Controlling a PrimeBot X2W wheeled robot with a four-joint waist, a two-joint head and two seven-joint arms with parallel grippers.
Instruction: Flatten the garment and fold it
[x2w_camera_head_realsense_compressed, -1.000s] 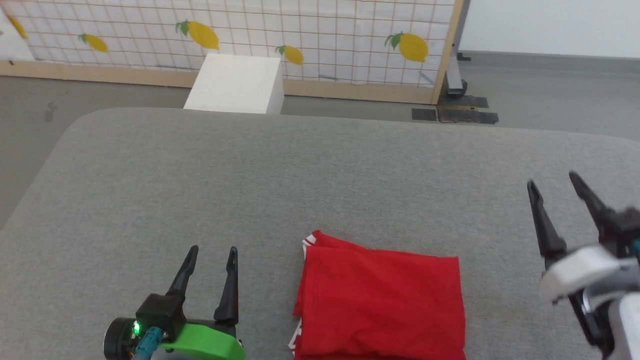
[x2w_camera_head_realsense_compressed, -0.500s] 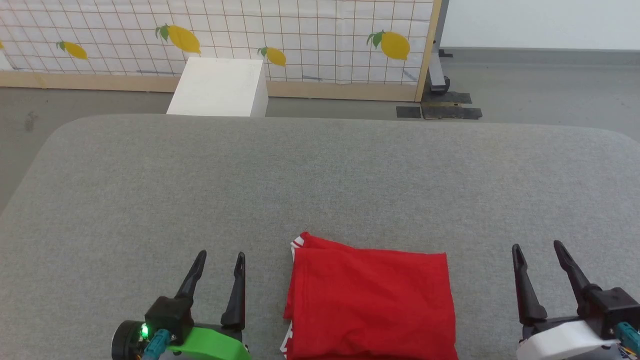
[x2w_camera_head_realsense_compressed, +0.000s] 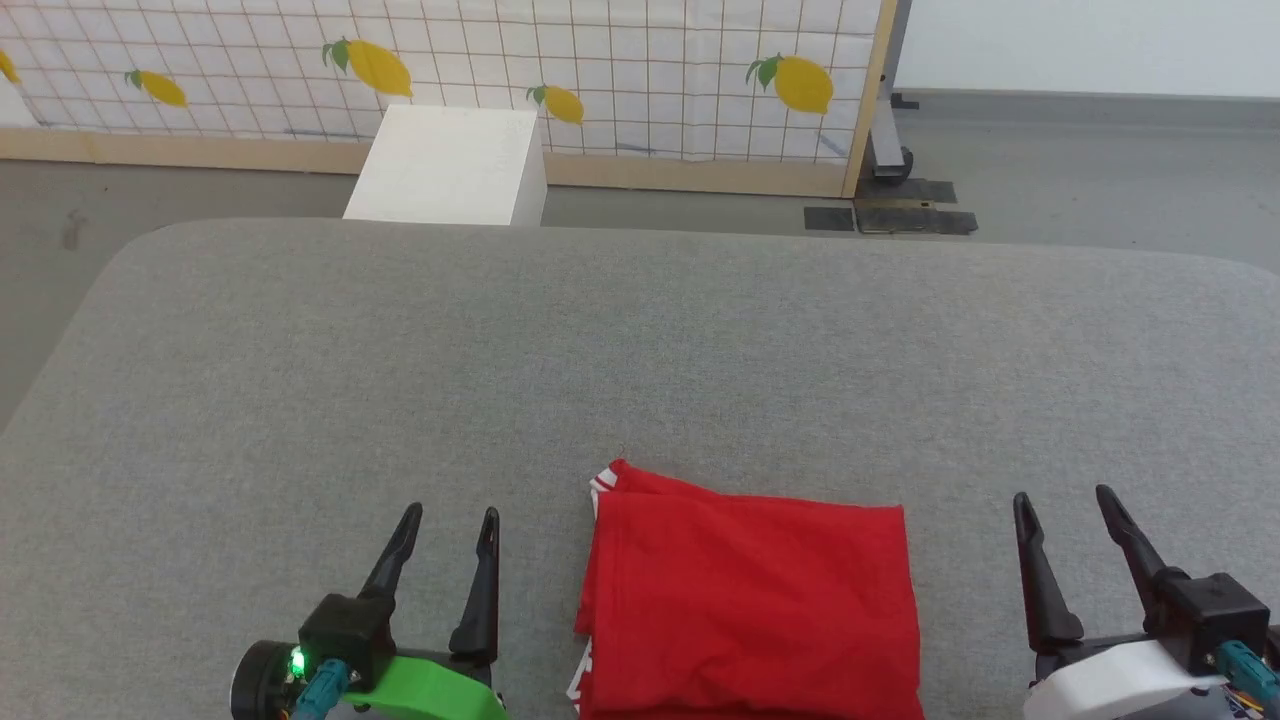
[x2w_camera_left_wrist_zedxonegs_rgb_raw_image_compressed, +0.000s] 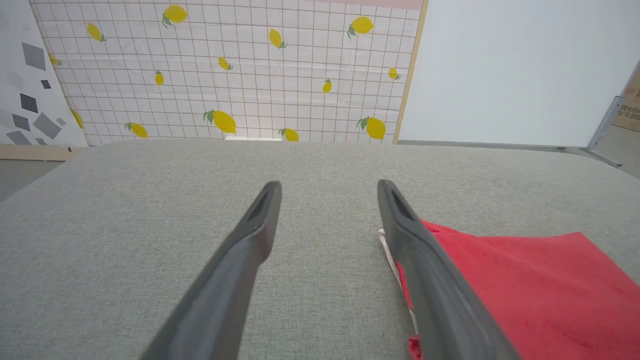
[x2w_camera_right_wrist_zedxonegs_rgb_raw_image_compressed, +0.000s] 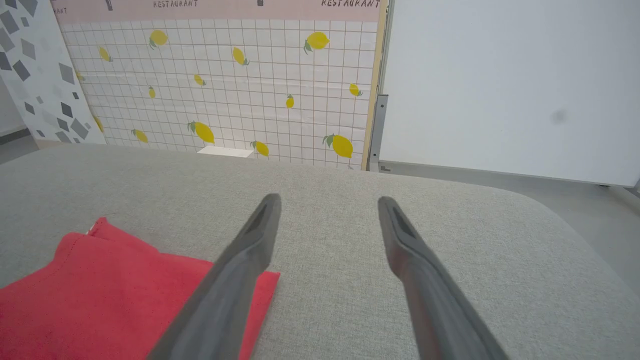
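The garment (x2w_camera_head_realsense_compressed: 750, 600) lies folded into a red rectangle at the near middle of the grey padded table (x2w_camera_head_realsense_compressed: 600, 340), with a bit of striped trim showing at its left edge. To its left my left gripper (x2w_camera_head_realsense_compressed: 450, 520) hovers open and empty, fingers pointing away. My right gripper (x2w_camera_head_realsense_compressed: 1062, 505) stands open and empty to the garment's right. In the left wrist view the garment (x2w_camera_left_wrist_zedxonegs_rgb_raw_image_compressed: 525, 290) lies right of the open left gripper (x2w_camera_left_wrist_zedxonegs_rgb_raw_image_compressed: 327, 187). In the right wrist view the garment (x2w_camera_right_wrist_zedxonegs_rgb_raw_image_compressed: 100, 290) lies left of the open right gripper (x2w_camera_right_wrist_zedxonegs_rgb_raw_image_compressed: 327, 202).
A white box (x2w_camera_head_realsense_compressed: 450, 165) stands on the floor behind the table's far edge, in front of a lemon-patterned screen (x2w_camera_head_realsense_compressed: 600, 70). A metal stand foot (x2w_camera_head_realsense_compressed: 890, 160) sits at the screen's right end. Bare table surface stretches beyond the garment.
My right gripper has come down from the far right to hover beside the garment, level with the left one. The head camera shifted slightly. The garment has not moved.
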